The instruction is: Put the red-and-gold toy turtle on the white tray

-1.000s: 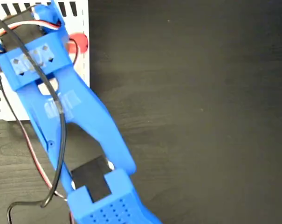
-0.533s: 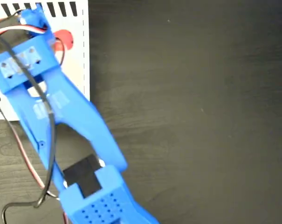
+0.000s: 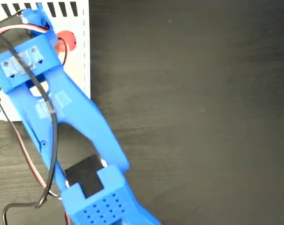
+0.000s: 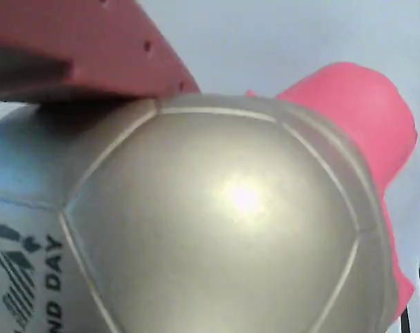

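Observation:
The red-and-gold toy turtle [image 4: 223,208] fills the wrist view: a shiny domed shell with black print at the lower left and a red head [image 4: 348,111] at the upper right. A reddish finger [image 4: 78,48] lies against the top of the shell. In the fixed view only a red part of the turtle [image 3: 66,39] peeks out beside the blue wrist, over the white tray [image 3: 80,65] at the top left. My gripper [image 3: 50,40] sits under the wrist there, shut on the turtle, with its fingertips hidden.
The blue arm [image 3: 80,126] runs diagonally from the bottom edge to the tray, with black and red cables [image 3: 50,154] looping along its left side. Dark wood tabletop [image 3: 193,117] spreads to the right of the tray. Black stripes line the tray's top edge [image 3: 62,8].
The arm swung left and slightly up over the tray, carrying the turtle's red part with it. In the last half second it has barely shifted.

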